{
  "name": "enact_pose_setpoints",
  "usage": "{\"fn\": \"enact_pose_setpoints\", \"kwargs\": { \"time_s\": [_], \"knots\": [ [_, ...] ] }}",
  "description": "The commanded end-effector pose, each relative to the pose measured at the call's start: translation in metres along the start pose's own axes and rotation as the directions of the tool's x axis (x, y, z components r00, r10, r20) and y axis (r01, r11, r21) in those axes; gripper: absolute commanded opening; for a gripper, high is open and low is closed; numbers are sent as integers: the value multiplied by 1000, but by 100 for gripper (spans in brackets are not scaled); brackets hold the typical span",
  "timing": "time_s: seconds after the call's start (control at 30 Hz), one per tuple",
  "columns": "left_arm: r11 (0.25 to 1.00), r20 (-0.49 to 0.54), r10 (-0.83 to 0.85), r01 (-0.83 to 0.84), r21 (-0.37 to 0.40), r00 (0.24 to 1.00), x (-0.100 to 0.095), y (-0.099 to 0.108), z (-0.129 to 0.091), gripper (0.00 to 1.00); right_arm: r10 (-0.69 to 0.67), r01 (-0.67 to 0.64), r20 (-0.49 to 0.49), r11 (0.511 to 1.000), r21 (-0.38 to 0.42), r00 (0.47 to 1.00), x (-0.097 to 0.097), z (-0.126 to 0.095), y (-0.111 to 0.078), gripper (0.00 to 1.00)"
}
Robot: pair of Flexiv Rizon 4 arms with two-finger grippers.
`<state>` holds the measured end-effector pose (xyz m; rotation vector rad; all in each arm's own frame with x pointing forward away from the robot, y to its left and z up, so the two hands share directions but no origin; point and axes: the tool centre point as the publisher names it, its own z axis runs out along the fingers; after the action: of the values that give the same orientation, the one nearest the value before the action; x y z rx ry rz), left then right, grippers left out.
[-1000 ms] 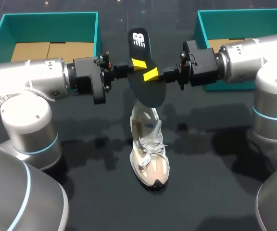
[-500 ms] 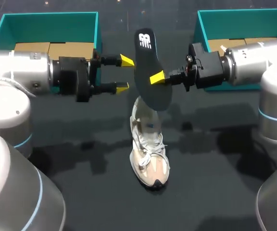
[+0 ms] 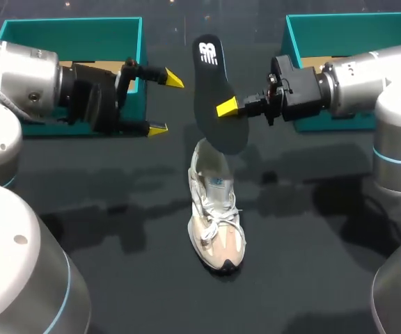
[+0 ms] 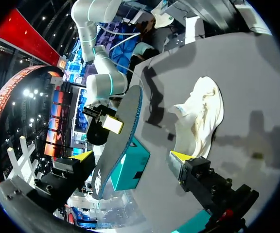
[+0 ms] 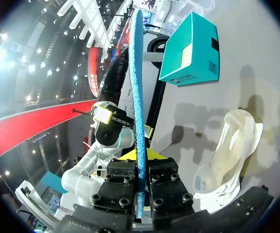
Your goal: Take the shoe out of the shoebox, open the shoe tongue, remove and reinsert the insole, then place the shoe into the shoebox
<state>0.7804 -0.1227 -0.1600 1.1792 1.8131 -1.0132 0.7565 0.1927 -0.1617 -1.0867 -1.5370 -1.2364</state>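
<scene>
The shoe (image 3: 216, 223) stands on the dark table (image 3: 145, 278) with its toe toward the robot, lower than both grippers and touched by neither. Above its heel the black insole (image 3: 218, 97) hangs in the air, clamped between the fingers of the right gripper (image 3: 228, 108). The left gripper (image 3: 164, 104) sits beside the insole, apart from it, with its fingers spread and nothing in them. Farther back are two teal boxes, the left shoebox (image 3: 68, 28) and the right shoebox (image 3: 354, 24).
</scene>
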Motion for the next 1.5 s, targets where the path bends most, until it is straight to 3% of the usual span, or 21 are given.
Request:
{"fn": "enact_pose_setpoints", "kwargs": {
  "time_s": [0.03,0.13,0.2,0.7,0.73,1.07,1.13,1.5],
  "knots": [
    [974,-217,-221,203,-104,951,3,2,-3,100,-28,28,-7,1000,-14,1000,-8,7,5,0],
    [929,-362,-370,342,-140,856,8,3,-9,100,-54,54,7,998,-22,998,-12,10,11,0],
    [907,-408,-420,362,-214,810,13,3,-13,100,-79,80,40,996,-48,996,-18,8,12,0],
    [907,-408,-420,362,-214,810,13,3,-13,100,-94,96,31,993,-67,995,-21,5,12,0],
    [907,-408,-420,362,-214,810,13,3,-13,100,-111,110,-6,989,-99,994,-23,6,14,0],
    [701,-350,-711,578,-418,610,53,-6,-13,100,-215,216,21,972,-96,976,-39,8,19,0],
    [626,-294,-772,596,-503,563,61,-8,-13,100,-216,217,24,972,-86,976,-44,8,18,0],
    [626,-294,-772,596,-503,563,61,-8,-13,100,-216,217,24,972,-86,976,-44,8,18,0]
  ]
}}
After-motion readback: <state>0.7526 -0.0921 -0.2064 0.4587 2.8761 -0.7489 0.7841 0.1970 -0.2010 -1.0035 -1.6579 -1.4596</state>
